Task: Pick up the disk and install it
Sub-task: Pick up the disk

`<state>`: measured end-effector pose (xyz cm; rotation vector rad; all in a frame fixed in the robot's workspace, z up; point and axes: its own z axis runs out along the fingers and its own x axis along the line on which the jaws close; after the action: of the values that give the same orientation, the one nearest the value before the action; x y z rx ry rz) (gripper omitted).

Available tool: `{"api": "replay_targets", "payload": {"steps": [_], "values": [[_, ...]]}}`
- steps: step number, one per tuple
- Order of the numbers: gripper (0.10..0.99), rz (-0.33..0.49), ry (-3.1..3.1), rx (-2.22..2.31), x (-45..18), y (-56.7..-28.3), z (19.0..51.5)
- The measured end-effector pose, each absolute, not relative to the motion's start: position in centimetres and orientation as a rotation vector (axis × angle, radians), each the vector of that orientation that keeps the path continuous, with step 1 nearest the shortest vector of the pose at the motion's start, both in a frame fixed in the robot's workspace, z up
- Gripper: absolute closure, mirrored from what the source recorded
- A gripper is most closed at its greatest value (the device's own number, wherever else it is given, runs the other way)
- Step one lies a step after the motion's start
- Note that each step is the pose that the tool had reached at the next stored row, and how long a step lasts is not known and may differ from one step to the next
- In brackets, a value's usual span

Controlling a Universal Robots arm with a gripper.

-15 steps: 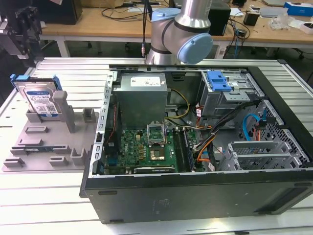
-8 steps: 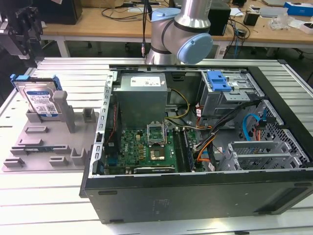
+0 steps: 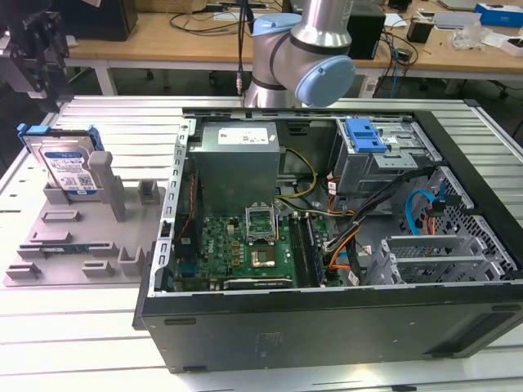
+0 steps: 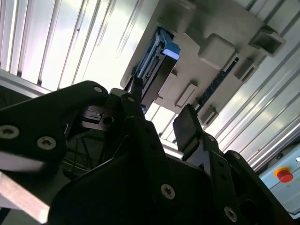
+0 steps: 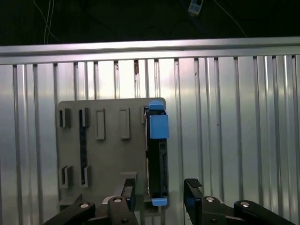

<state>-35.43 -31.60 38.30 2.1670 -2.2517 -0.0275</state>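
**Disk [image 3: 69, 167] stands on edge in the grey holder [image 3: 82, 245]; the pincer [image 5: 160, 190] is spread wide above it, holding nothing.**
It is probably stiff, fairly heavy and shock-sensitive, with smooth faces. The two broad faces near the top edge look like the safest hold, and in the first wrist view the fingers line up on either side of its thickness. A grey post [image 3: 102, 175] just beside one face tightens the room there. At the exterior view's right, cables crowd the drive cage [image 3: 380, 159] in the open computer case [image 3: 327, 327].
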Motion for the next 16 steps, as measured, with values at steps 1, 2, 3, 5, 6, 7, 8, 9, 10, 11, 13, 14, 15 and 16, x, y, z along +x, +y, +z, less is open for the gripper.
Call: {"api": "replay_targets", "payload": {"steps": [1,2,3,5,6,7,8,9,10,11,13,14,15,16], "values": [[0.545,-0.027,-2.252,2.167,-35.6,-31.5,38.3],[0.545,-0.027,-2.252,2.167,-35.7,-31.4,38.3],[0.545,-0.027,-2.252,2.167,-35.9,-31.2,38.3],[0.545,-0.026,-2.252,2.168,-36.3,-30.8,38.3],[0.545,-0.026,-2.252,2.168,-36.6,-30.6,38.3],[0.545,-0.026,-2.252,2.168,-36.9,-30.5,38.2],[0.545,-0.025,-2.252,2.167,-37.3,-30.5,38.2],[0.545,-0.025,-2.251,2.168,-37.6,-30.5,38.2],[0.545,-0.025,-2.251,2.168,-37.8,-30.5,38.1],[0.545,-0.025,-2.251,2.168,-38.2,-30.5,38.1],[0.545,-0.025,-2.25,2.169,-38.7,-30.5,38.0],[0.545,-0.025,-2.249,2.17,-38.9,-30.4,37.9],[0.545,-0.025,-2.248,2.172,-39.0,-30.4,37.8],[0.545,-0.025,-2.244,2.176,-39.1,-30.4,37.7]]}}
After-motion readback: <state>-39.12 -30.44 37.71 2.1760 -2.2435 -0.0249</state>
